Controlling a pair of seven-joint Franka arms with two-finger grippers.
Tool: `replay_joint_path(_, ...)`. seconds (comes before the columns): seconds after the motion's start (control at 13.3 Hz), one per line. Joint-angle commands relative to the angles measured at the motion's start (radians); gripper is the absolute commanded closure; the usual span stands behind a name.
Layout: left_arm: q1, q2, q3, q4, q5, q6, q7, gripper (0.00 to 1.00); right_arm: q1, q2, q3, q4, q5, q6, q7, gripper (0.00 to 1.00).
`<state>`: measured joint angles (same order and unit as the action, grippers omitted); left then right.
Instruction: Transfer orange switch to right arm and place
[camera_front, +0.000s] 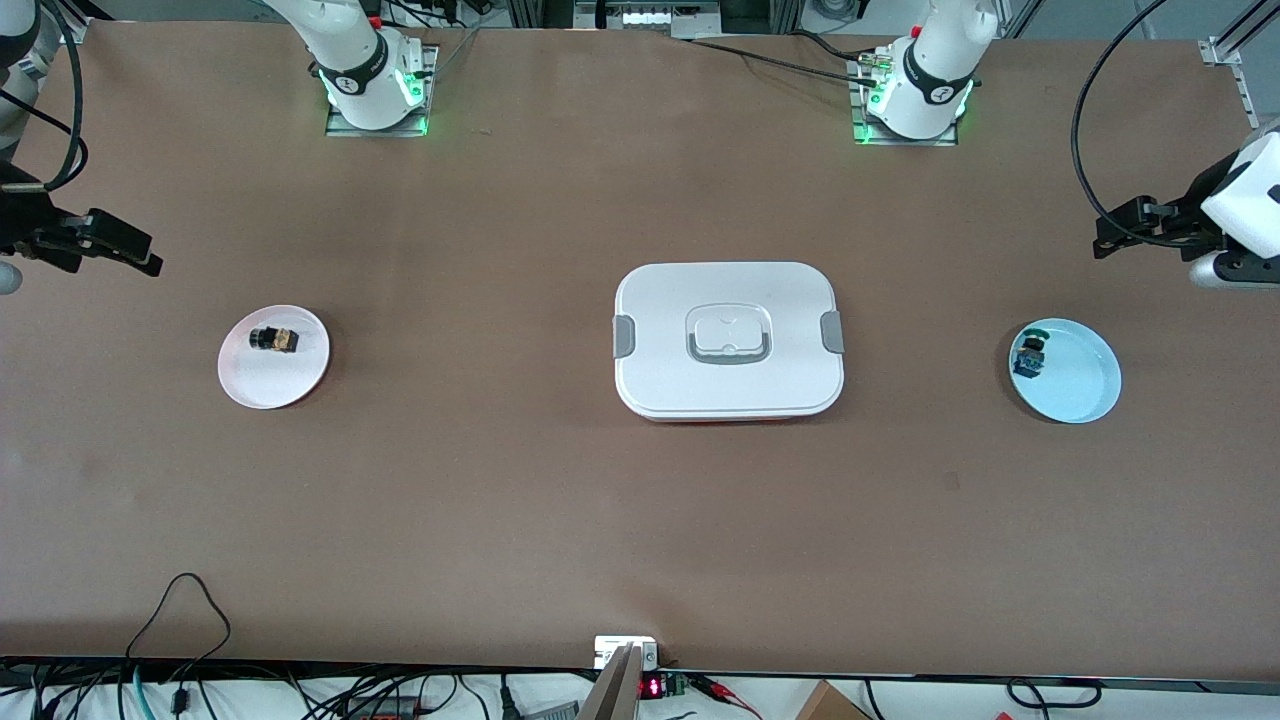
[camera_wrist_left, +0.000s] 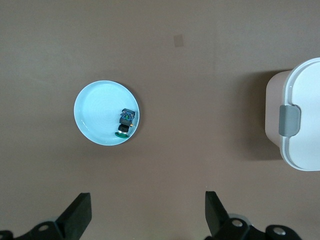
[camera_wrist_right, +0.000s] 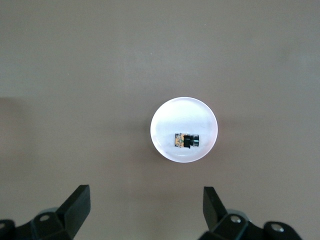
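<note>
**Both arms raised at the surface ends, switch on pink plate**

Matte brown surface (camera_front: 640, 520), bare at the lower frame. Mid-frame row, all at roughly one depth: a round pale-pink plate (camera_front: 290, 385) at frame left, a white rounded-rectangle lidded box (camera_front: 728, 290) with grey side clips at centre, a round light-blue plate (camera_front: 1085, 390) at frame right.

The orange switch (camera_front: 274, 340) lies on its side on the pink plate, black cap and amber body. A small green-topped blue part (camera_front: 1029, 357) sits on the blue plate's rim side.

Right gripper (camera_front: 140, 260) hangs at the upper-left edge, fingers spread and empty, well apart from the switch. Left gripper (camera_front: 1105, 240) hangs at the upper-right edge, likewise spread and empty. Both arms wait.
</note>
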<state>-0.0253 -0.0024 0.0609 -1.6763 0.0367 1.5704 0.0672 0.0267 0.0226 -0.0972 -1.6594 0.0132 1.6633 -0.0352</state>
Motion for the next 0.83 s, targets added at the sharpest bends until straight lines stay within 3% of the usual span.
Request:
replay_joint_path(0.0, 0.001, 0.016, -0.007, 0.01, 0.008, -0.009, -0.004, 0.0, -0.004, -0.013, 0.021, 0.006, -0.032, -0.019, -0.012, 0.0)
replay_joint_path(0.75, 0.01, 0.039, -0.006, 0.015, -0.052, -0.007, -0.014, 0.0, -0.004, -0.009, 0.022, 0.035, -0.032, -0.037, 0.015, 0.0)
